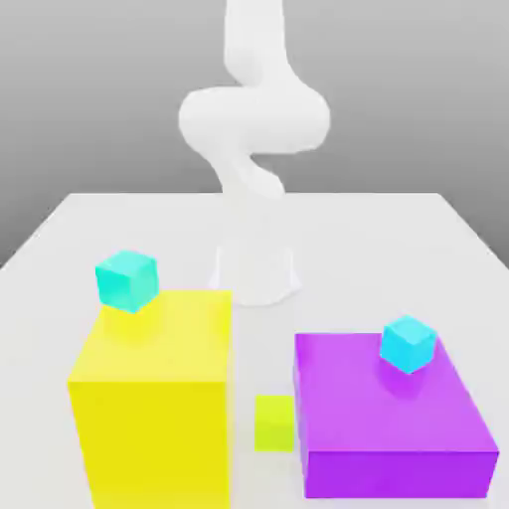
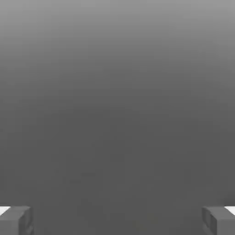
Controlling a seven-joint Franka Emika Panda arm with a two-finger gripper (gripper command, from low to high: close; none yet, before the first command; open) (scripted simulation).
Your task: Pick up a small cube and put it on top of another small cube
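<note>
Yellow block (image 1: 154,398), purple block (image 1: 398,398), lime cube (image 1: 273,424) between

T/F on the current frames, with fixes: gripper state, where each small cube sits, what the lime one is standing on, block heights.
1. The gripper is open. True.
2. A small cyan cube sits on the purple block. True.
3. The lime cube is on top of the yellow block. False: it is on the table, between the yellow block and the purple block.
4. The purple block is taller than the yellow block. False: the yellow one is taller.
5. The small turquoise cube sits on the yellow block. True.
</note>
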